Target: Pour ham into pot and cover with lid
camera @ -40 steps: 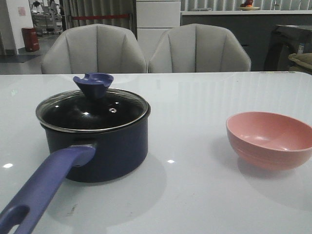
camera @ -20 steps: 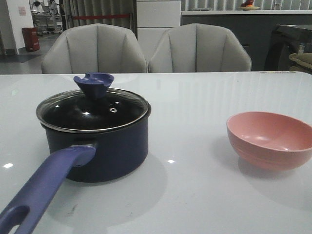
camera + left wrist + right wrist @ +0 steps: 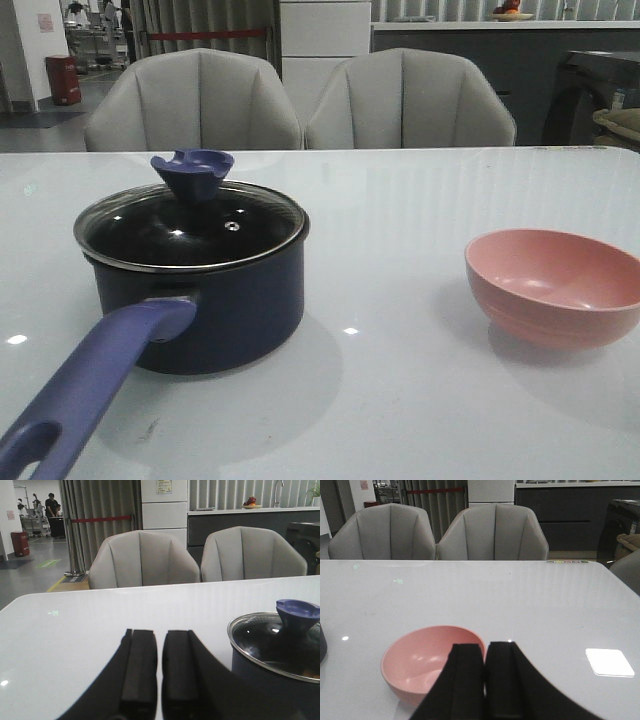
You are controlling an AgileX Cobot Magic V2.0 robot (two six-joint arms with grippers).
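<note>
Navy saucepan, the pot (image 3: 205,300), is sitting on the white table (image 3: 400,390) at the robot's left, its long purple-blue handle (image 3: 85,390) reaching toward the front edge of the table. Glass lid (image 3: 190,225) is resting level on the pot's rim, closing it all round, with the flared purple-blue knob (image 3: 192,172) standing upright at its centre and the small vent hole beside the knob. Through the glass the interior is reading only as black with a few light reflections; whether the ham is lying inside cannot be told, and no slices are showing anywhere on the table. Pink bowl (image 3: 553,287) is standing upright well apart from the pot, at the robot's right; its inside is showing bare pink surface with nothing lying in it, confirmed in the right wrist view. Left gripper (image 3: 158,672) is hovering above the table just beside the pot, its two black fingers nearly together with only a thin gap, holding nothing. Right gripper (image 3: 485,680) is held back on the robot's side of the pink bowl, fingers likewise drawn almost closed and holding nothing.
</note>
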